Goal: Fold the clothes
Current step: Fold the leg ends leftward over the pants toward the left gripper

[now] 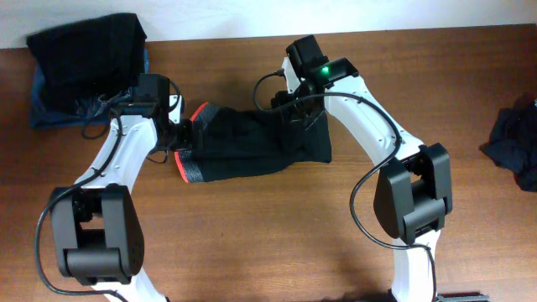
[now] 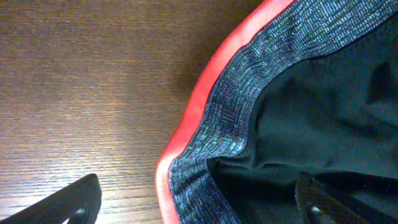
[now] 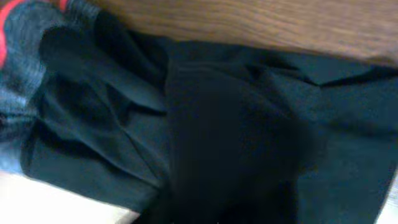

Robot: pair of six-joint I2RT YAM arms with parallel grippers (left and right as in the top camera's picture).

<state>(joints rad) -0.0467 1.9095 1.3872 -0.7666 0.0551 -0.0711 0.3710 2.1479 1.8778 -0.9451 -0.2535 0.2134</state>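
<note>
A long black garment [image 1: 252,147] lies on the wooden table, its grey waistband edged red-orange [image 1: 190,170] at the left end. My left gripper [image 1: 183,138] is at that end. In the left wrist view its fingers [image 2: 196,205] are open wide and straddle the waistband [image 2: 230,112], one on bare wood and one on black cloth. My right gripper [image 1: 295,113] is over the garment's far right part. In the right wrist view black cloth [image 3: 249,124] bunches up into the jaws [image 3: 205,214] and hides them; no spread fingers show.
A black garment [image 1: 84,54] is piled on a blue one [image 1: 40,105] at the far left corner. A dark blue garment [image 1: 516,143] lies crumpled at the right edge. Bare wood lies in front of the long garment.
</note>
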